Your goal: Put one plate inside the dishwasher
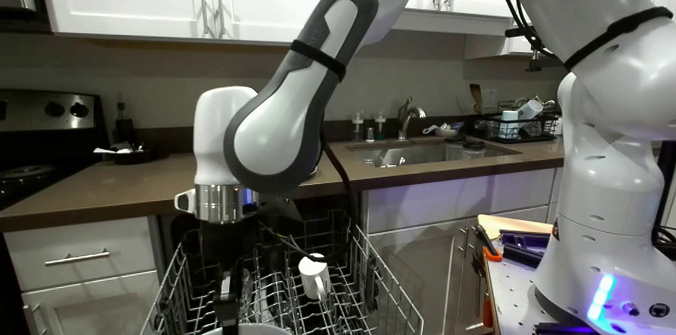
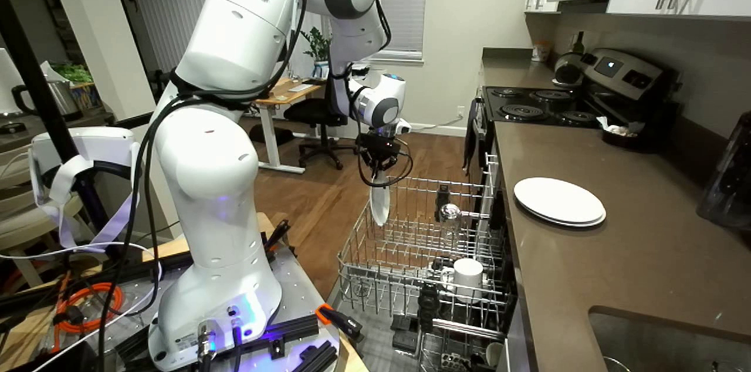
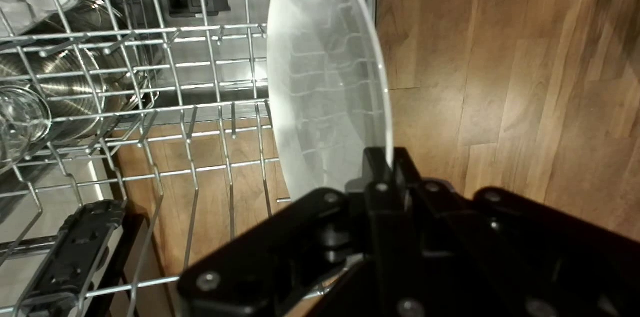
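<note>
We see the tool (image 3: pixel 391 169) pinching the white plate (image 3: pixel 330 77) by its rim. The plate hangs almost upright, close to the side of the dishwasher rack (image 2: pixel 410 249) that is far from the table (image 2: pixel 563 278); we cannot tell if it touches the wires. In the rack stands a white mug (image 2: pixel 468 276). On the table we find white plates (image 2: pixel 560 200), stacked.

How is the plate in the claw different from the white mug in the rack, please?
The plate is wide and shallow; the mug is narrower, deeper and has a handle. The plate is held nearly on edge by the claw; the mug sits in the dishwasher rack, ungripped. Both are white.
</note>
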